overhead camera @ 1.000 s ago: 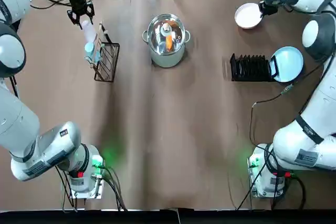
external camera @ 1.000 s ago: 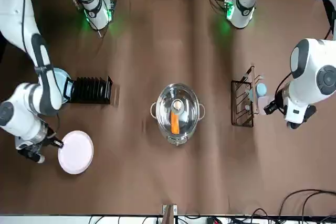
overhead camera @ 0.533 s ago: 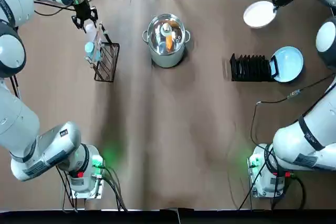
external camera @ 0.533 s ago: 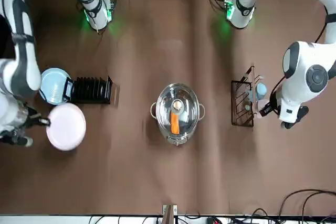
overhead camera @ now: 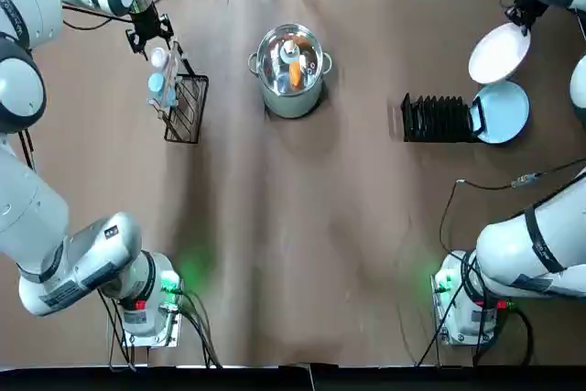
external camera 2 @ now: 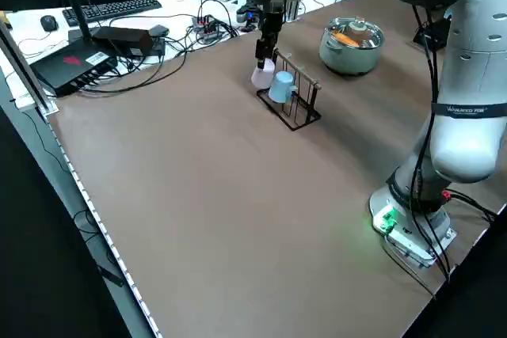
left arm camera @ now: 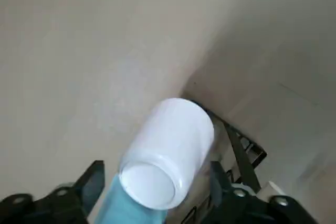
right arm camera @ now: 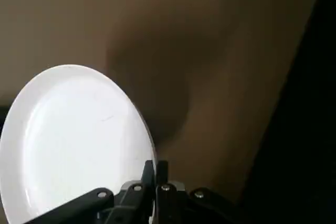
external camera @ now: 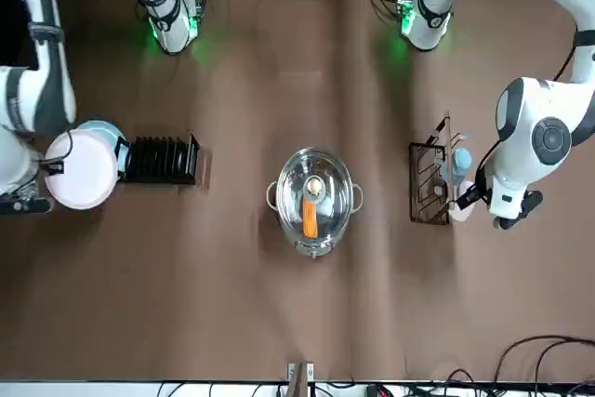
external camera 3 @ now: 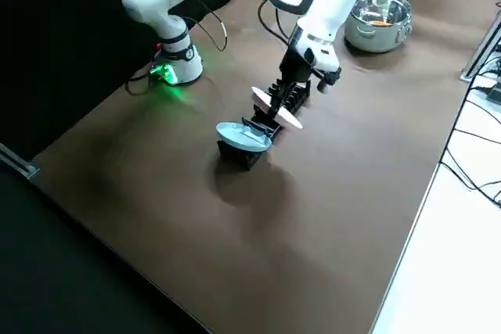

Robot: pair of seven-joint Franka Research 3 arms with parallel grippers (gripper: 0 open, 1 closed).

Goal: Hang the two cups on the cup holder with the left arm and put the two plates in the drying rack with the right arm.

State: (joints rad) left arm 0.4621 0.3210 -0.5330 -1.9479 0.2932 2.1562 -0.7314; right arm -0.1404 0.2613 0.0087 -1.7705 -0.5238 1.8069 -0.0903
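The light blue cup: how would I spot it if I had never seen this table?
Find the round steel pot with a glass lid, then look toward the robot's left arm to the small black wire frame with a light wooden bar. The light blue cup hangs there, right beside a white cup of similar size; its blue colour sets it apart.

Relative to the steel pot (external camera: 314,204), the black slotted rack (external camera: 160,161) and the white plate (external camera: 82,169) lay toward the robot's right, the cup holder (external camera: 429,183) toward its left.
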